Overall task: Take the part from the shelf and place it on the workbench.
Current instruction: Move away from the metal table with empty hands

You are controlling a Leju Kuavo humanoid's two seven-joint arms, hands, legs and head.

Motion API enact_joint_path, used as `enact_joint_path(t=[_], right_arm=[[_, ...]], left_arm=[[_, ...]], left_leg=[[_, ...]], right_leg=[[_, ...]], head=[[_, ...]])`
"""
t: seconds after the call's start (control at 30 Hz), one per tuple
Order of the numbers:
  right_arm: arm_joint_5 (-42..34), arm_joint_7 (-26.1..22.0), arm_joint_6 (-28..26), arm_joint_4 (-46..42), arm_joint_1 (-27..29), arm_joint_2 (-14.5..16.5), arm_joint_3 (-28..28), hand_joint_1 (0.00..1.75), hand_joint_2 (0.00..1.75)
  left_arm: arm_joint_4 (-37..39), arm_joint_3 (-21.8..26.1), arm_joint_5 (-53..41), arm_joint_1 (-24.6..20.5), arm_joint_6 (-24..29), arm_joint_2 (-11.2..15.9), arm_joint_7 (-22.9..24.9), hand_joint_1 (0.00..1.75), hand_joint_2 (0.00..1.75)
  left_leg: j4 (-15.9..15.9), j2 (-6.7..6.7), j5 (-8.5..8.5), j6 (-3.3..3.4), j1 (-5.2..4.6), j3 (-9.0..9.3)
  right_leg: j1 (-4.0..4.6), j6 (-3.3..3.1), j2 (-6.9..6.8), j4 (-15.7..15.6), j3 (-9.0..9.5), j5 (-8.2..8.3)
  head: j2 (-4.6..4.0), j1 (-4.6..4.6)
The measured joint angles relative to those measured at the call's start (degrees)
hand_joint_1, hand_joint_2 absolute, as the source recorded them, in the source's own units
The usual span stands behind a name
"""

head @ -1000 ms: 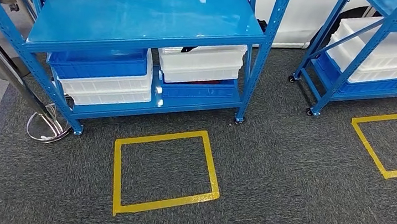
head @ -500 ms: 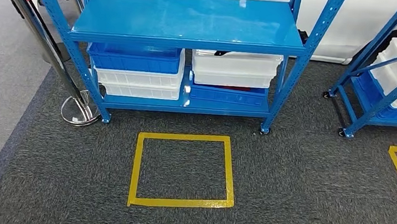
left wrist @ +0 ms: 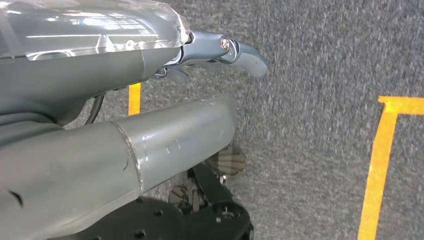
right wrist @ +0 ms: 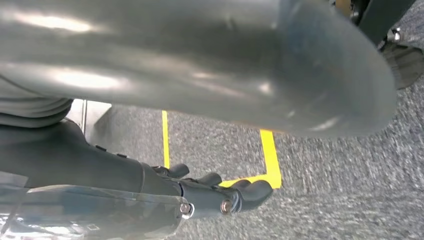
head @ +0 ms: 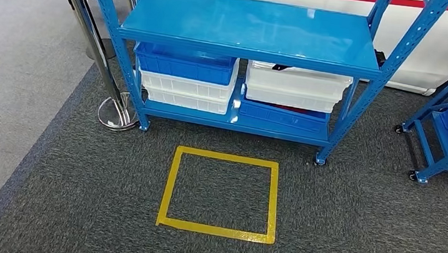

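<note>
Here the robot faces a blue steel shelf unit (head: 250,29) whose lower deck carries stacked crates: a blue plastic crate (head: 184,64) on a white one (head: 185,91) toward the left end, a white plastic crate (head: 295,87) on a blue one (head: 282,115) toward the right end. A dark object peeps over that white crate's rim, possibly the part; it is too small to tell. A yellow tape square (head: 222,193) marks the grey carpet in front of the shelf. The likely risk: stopping off that square would leave the crates hard to reach under the top deck. The wrist views add what the head view lacks: the left hand (left wrist: 227,52) hangs over carpet, empty as far as can be seen, its fingers mostly hidden so their spread cannot be told; the right hand (right wrist: 220,192) hangs with fingers open, holding nothing.
</note>
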Motion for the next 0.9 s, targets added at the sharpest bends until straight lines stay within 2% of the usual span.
enact_joint_path(t=[0.07, 0.1, 0.17, 0.2, 0.23, 0.27, 0.3, 0.37, 0.4, 0.43, 0.53, 0.57, 0.6, 0.63, 0.67, 0.7, 0.73, 0.77, 0.8, 0.83, 0.9], right_arm=[[-0.1, 0.1, -0.3, 0.0, -0.1, 0.1, 0.0, 0.0, 0.0], [-0.1, 0.2, -0.4, 0.0, -0.1, 0.1, 0.0, 0.0, 0.0], [-0.2, 0.2, -0.4, 0.0, 0.0, 0.1, -0.1, 0.0, 0.0], [-0.2, 0.2, -0.3, 0.0, 0.0, 0.1, -0.1, 0.0, 0.0], [-0.1, 0.2, -0.2, 0.0, 0.1, 0.1, -0.1, 0.0, 0.0], [-0.1, 0.2, -0.1, 0.0, 0.2, 0.1, -0.1, 0.0, 0.0], [0.0, 0.2, 0.0, -0.1, 0.3, 0.0, -0.1, 0.0, 0.0], [0.1, 0.2, 0.3, -0.1, 0.6, 0.0, -0.1, 0.0, 0.0], [0.2, 0.2, 0.4, -0.2, 0.7, 0.0, -0.1, 0.0, 0.0], [0.2, 0.2, 0.4, -0.2, 0.7, 0.0, -0.1, 0.0, 0.0], [0.3, 0.3, 0.5, -0.2, 0.5, -0.1, -0.1, 0.0, 0.0], [0.4, 0.4, 0.5, -0.2, 0.5, -0.1, -0.1, 0.0, 0.0], [0.4, 0.4, 0.5, -0.2, 0.5, -0.1, -0.1, 0.0, 0.0], [0.4, 0.4, 0.5, -0.3, 0.4, -0.1, -0.1, 0.0, 0.0], [0.4, 0.4, 0.5, -0.3, 0.4, -0.1, -0.1, 0.0, 0.0], [0.4, 0.5, 0.5, -0.3, 0.4, -0.1, -0.1, 0.0, 0.0], [0.4, 0.6, 0.5, -0.3, 0.4, -0.1, -0.1, 0.0, 0.0], [0.4, 0.7, 0.5, -0.3, 0.4, -0.1, -0.1, 0.0, 0.0], [0.5, 0.8, 0.5, -0.3, 0.5, -0.1, -0.1, 0.0, 0.0], [0.5, 0.9, 0.4, -0.3, 0.5, -0.1, -0.1, 0.0, 0.0], [0.6, 1.1, 0.4, -0.3, 0.5, 0.0, -0.1, 0.0, 0.0]], left_arm=[[-0.1, 0.0, 0.0, 0.1, 0.0, -0.1, 0.0, 0.0, 0.0], [-0.1, 0.0, 0.0, 0.0, 0.0, -0.2, 0.0, 0.0, 0.0], [-0.1, 0.0, 0.1, -0.2, 0.0, -0.3, 0.1, 0.0, 0.0], [-0.2, 0.0, 0.1, -0.2, 0.1, -0.3, 0.2, 0.0, 0.0], [-0.2, 0.0, 0.2, -0.2, 0.1, -0.4, 0.4, 0.0, 0.0], [-0.2, 0.0, 0.3, -0.2, 0.2, -0.4, 0.7, 0.0, 0.0], [-0.2, 0.1, 0.4, -0.2, 0.3, -0.4, 0.9, 0.0, 0.0], [-0.1, 0.1, 0.5, -0.2, 0.6, -0.4, 1.2, 0.0, 0.0], [-0.1, 0.1, 0.5, -0.3, 0.8, -0.4, 1.3, 0.0, 0.0], [-0.1, 0.1, 0.6, -0.3, 0.9, -0.4, 1.5, 0.0, 0.0], [-0.1, 0.1, 0.6, -0.7, 1.3, -0.3, 1.8, 0.0, 0.0], [-0.1, 0.1, 0.7, -0.8, 1.3, -0.3, 1.8, 0.0, 0.0], [-0.1, 0.1, 0.7, -1.0, 1.4, -0.3, 1.9, 0.0, 0.0], [-0.1, 0.1, 0.7, -1.1, 1.5, -0.3, 2.0, 0.0, 0.0], [-0.1, 0.1, 0.6, -1.1, 1.6, -0.3, 2.2, 0.0, 0.0], [-0.1, 0.1, 0.6, -1.0, 1.7, -0.3, 2.3, 0.0, 0.0], [-0.1, 0.1, 0.6, -0.9, 1.8, -0.3, 2.5, 0.0, 0.0], [-0.1, 0.1, 0.6, -0.8, 1.9, -0.3, 2.7, 0.0, 0.0], [-0.1, 0.1, 0.6, -0.6, 2.0, -0.3, 2.8, 0.0, 0.0], [-0.1, 0.1, 0.6, -0.5, 2.0, -0.3, 2.9, 0.0, 0.0], [-0.1, 0.1, 0.6, -0.2, 2.1, -0.1, 3.1, 0.0, 0.0]], left_leg=[[-0.5, -0.3, 0.23, 0.84, 0.19, 0.85], [-0.6, -0.44, 0.28, 1.17, 0.24, 1.33], [-0.6, -0.65, -0.05, 1.43, 0.23, 1.97], [-0.6, -0.84, -0.36, 1.44, 0.22, 2.26], [-0.6, -1.07, -0.74, 1.36, 0.21, 2.67], [-0.6, -1.35, -1.19, 1.23, 0.24, 3.24], [-0.6, -1.63, -1.72, 1.06, 0.28, 3.98], [-0.5, -2.06, -2.99, 0.61, 0.34, 5.58], [-0.5, -2.2, -3.63, 0.26, 0.32, 6.18], [-0.6, -2.27, -4.25, -0.13, 0.29, 6.67], [0.6, -2.25, -4.32, -1.27, 0.34, 7.47], [2.7, -2.09, -3.68, -1.5, 0.38, 6.74], [5.9, -1.91, -3.27, -1.68, 0.42, 5.0], [9.7, -1.69, -3.53, -1.87, 0.46, 2.52], [13.6, -1.53, -4.66, -2.1, 0.47, -0.31], [16.5, -1.44, -6.62, -2.3, 0.48, -3.0], [18.0, -1.38, -8.76, -2.44, 0.48, -5.19], [18.1, -1.33, -10.26, -2.44, 0.47, -6.71], [16.5, -1.27, -10.33, -2.26, 0.43, -7.54], [13.8, -1.17, -8.55, -1.92, 0.33, -7.91], [7.5, -0.7, -0.67, -0.97, -0.13, -8.22]], right_leg=[[-0.31, 0.64, 1.3, 1.8, -0.35, -0.36], [-0.5, 0.85, 2.31, 3.6, -1.35, -1.49], [-0.74, 1.24, 4.07, 10.2, -5.5, -4.66], [-0.76, 1.45, 4.33, 13.6, -7.87, -5.8], [-0.77, 1.63, 4.4, 15.7, -9.68, -6.1], [-0.8, 1.72, 4.42, 15.9, -10.54, -5.34], [-0.84, 1.71, 4.43, 13.9, -10.32, -3.63], [-0.87, 1.45, 4.52, 6.8, -8.41, 1.32], [-0.74, 1.1, 4.56, 4.1, -7.61, 2.79], [-0.55, 0.7, 4.6, 2.7, -7.12, 3.65], [-0.25, -0.8, 4.54, 1.9, -5.76, 2.7], [-0.34, -1.28, 4.47, 1.5, -4.97, 2.25], [-0.42, -1.68, 4.34, 1.2, -4.11, 1.8], [-0.49, -1.97, 4.24, 1.0, -3.23, 1.27], [-0.49, -2.2, 4.18, 0.8, -2.4, 0.62], [-0.47, -2.28, 4.18, 0.7, -1.55, -0.09], [-0.46, -2.29, 4.25, 0.7, -0.61, -0.88], [-0.45, -2.26, 4.33, 0.7, 0.44, -1.69], [-0.44, -2.18, 4.39, 0.6, 1.61, -2.57], [-0.43, -2.07, 4.39, 0.5, 2.81, -3.46], [-0.3, -1.72, 4.45, 0.5, 4.9, -5.23]], head=[[0.0, 0.14], [0.0, 0.27], [0.0, 0.5], [0.0, 0.54], [0.0, 0.56], [0.0, 0.58], [0.0, 0.62], [0.0, 0.8], [0.0, 0.91], [0.0, 0.97], [0.0, 1.0], [0.0, 0.98], [0.0, 0.85], [0.0, 0.7], [0.0, 0.58], [0.0, 0.44], [0.0, 0.4], [0.0, 0.35], [0.0, 0.31], [0.0, 0.27], [0.0, 0.08]])
